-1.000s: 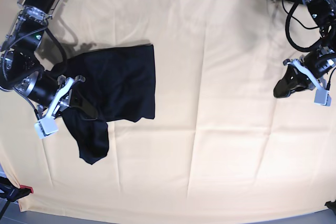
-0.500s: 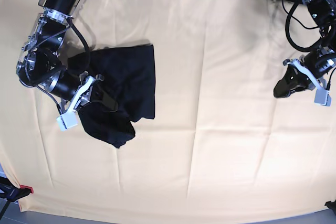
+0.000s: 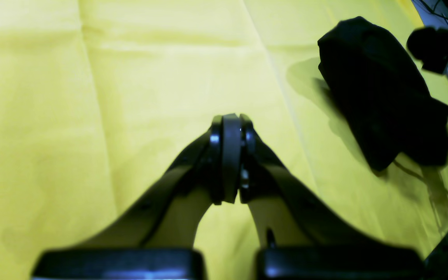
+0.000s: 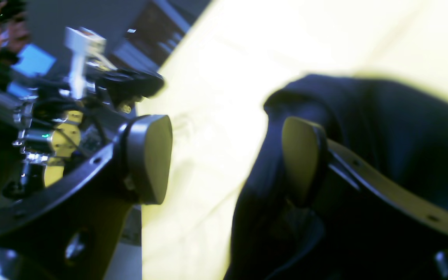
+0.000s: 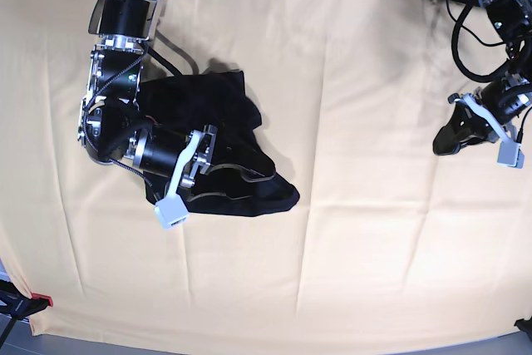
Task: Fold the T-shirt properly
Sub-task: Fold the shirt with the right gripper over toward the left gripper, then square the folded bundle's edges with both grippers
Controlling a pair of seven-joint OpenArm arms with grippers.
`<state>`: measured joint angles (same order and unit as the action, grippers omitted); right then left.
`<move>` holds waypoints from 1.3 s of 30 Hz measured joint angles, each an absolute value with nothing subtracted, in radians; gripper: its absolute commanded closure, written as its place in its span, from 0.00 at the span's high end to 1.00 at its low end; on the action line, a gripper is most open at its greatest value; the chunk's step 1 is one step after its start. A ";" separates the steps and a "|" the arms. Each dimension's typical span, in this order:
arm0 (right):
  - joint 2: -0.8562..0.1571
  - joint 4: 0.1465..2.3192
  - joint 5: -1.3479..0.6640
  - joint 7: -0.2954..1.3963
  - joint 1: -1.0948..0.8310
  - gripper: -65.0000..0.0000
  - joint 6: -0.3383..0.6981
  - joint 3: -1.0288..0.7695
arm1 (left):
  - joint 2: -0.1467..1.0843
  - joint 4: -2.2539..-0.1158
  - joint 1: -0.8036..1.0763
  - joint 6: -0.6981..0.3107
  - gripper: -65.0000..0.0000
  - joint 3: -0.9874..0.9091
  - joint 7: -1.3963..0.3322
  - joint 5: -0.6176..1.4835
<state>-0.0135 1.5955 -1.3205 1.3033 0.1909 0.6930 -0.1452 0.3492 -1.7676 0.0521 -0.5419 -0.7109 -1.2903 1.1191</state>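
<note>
Pale yellow tablecloth (image 5: pixel 349 230) spread across the whole base view, creased in long straight lines, edge to edge from 12 to 6 o'clock.

Black T-shirt (image 5: pixel 237 164) bunched in a crumpled heap at roughly 9 o'clock of centre, 1 corner trailing out toward 4 o'clock of the heap onto the cloth. Same heap visible as a dark lump (image 3: pixel 379 97) at 2 o'clock in the left wrist view, throwing a shadow on the cloth beside it.

Right arm (image 5: pixel 116 64) reaching down from 11 o'clock, bent over the garment. Right gripper (image 4: pixel 224 155) over the T-shirt (image 4: pixel 395 132), jaws spread wide with cloth showing through the gap; 1 pad (image 4: pixel 150 155) clear of the fabric, the other pad (image 4: pixel 300 155) lying against the dark folds (no fabric pinched between the 2).

Left arm (image 5: pixel 499 14) at 3 o'clock, well apart from the garment. Left gripper (image 3: pixel 230 171) closed tight, the 2 fingertips pressed together with nothing between them, hanging above bare cloth.

Small white block (image 5: pixel 169 212) on the right wrist, at 7 o'clock of the heap.
</note>
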 measured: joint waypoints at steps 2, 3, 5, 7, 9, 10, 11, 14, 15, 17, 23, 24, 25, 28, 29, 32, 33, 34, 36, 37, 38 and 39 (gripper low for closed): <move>-0.014 1.596 -1.342 1.326 0.233 0.70 0.693 -0.148 | 0.350 -1.768 0.052 -0.542 0.00 -0.711 -1.290 1.119; -0.014 1.596 -1.364 1.357 0.254 0.70 0.693 -0.154 | 0.350 -1.768 0.052 -0.542 0.00 -0.711 -1.290 1.121; -0.014 1.596 -1.412 1.422 0.295 0.70 0.693 -0.171 | 0.349 -1.768 0.052 -0.542 0.00 -0.710 -1.300 1.163; -0.016 1.596 -1.450 1.421 0.331 0.69 0.694 -0.192 | 0.350 -1.768 0.051 -0.559 0.00 -0.703 -1.311 1.209; -0.017 1.596 -1.448 1.418 0.370 0.69 0.693 -0.214 | 0.353 -1.768 0.052 -0.590 0.00 -0.689 -1.361 1.272; -0.025 1.596 -1.452 1.414 0.383 0.68 0.694 -0.219 | 0.352 -1.768 0.052 -0.603 0.00 -0.679 -1.380 1.323; -0.037 1.597 -1.457 1.412 0.387 0.68 0.693 -0.219 | 0.352 -1.768 0.052 -0.615 0.00 -0.667 -1.409 1.383; -0.087 1.597 -1.448 1.420 0.376 0.68 0.693 -0.220 | 0.353 -1.772 0.050 -0.659 0.00 -0.608 -1.404 1.460; -0.105 1.597 -1.448 1.423 0.372 0.68 0.693 -0.221 | 0.354 -1.772 0.050 -0.659 0.00 -0.578 -1.407 1.457; -0.138 1.597 -1.451 1.419 0.366 0.68 0.693 -0.221 | 0.353 -1.772 0.052 -0.660 0.00 -0.503 -1.406 1.459; -0.238 1.597 -1.448 1.424 0.349 0.08 0.693 -0.220 | 0.355 -1.782 0.022 -0.686 0.00 -0.229 -1.411 1.457; -0.250 1.597 -1.448 1.420 0.350 0.00 0.693 -0.220 | 0.355 -1.790 0.005 -0.686 0.00 -0.184 -1.410 1.457; -0.257 1.597 -1.440 1.415 0.351 0.00 0.693 -0.220 | 0.355 -1.798 -0.013 -0.686 0.00 -0.140 -1.409 1.459; -0.268 1.596 -1.244 1.417 0.351 0.00 0.693 -0.217 | 0.346 -1.811 -0.062 -0.689 0.00 -0.001 -1.404 1.444; -0.276 1.594 -1.176 1.398 0.348 0.00 0.693 -0.210 | 0.336 -1.811 -0.075 -0.690 0.00 0.045 -1.406 1.398; -0.316 1.587 -1.045 1.283 0.349 0.00 0.693 -0.160 | 0.291 -1.811 -0.089 -0.690 0.00 0.185 -1.403 1.256; -0.330 1.587 -1.004 1.255 0.352 0.00 0.693 -0.133 | 0.273 -1.811 -0.089 -0.690 0.00 0.233 -1.384 1.210; -0.342 1.585 -0.963 1.232 0.354 0.00 0.693 -0.104 | 0.253 -1.811 -0.089 -0.691 0.00 0.280 -1.362 1.154; -0.358 1.569 -0.885 1.186 0.354 0.00 0.693 -0.041 | 0.226 -1.811 -0.090 -0.694 0.00 0.365 -1.319 1.040; -0.367 1.558 -0.852 1.165 0.353 0.00 0.694 -0.007 | 0.215 -1.811 -0.092 -0.694 0.00 0.402 -1.304 0.979; -0.376 1.546 -0.814 1.136 0.352 0.00 0.694 0.023 | 0.204 -1.811 -0.094 -0.694 0.00 0.437 -1.290 0.919; -0.387 1.530 -0.788 1.107 0.352 0.00 0.693 0.054 | 0.192 -1.811 -0.095 -0.694 0.00 0.465 -1.267 0.860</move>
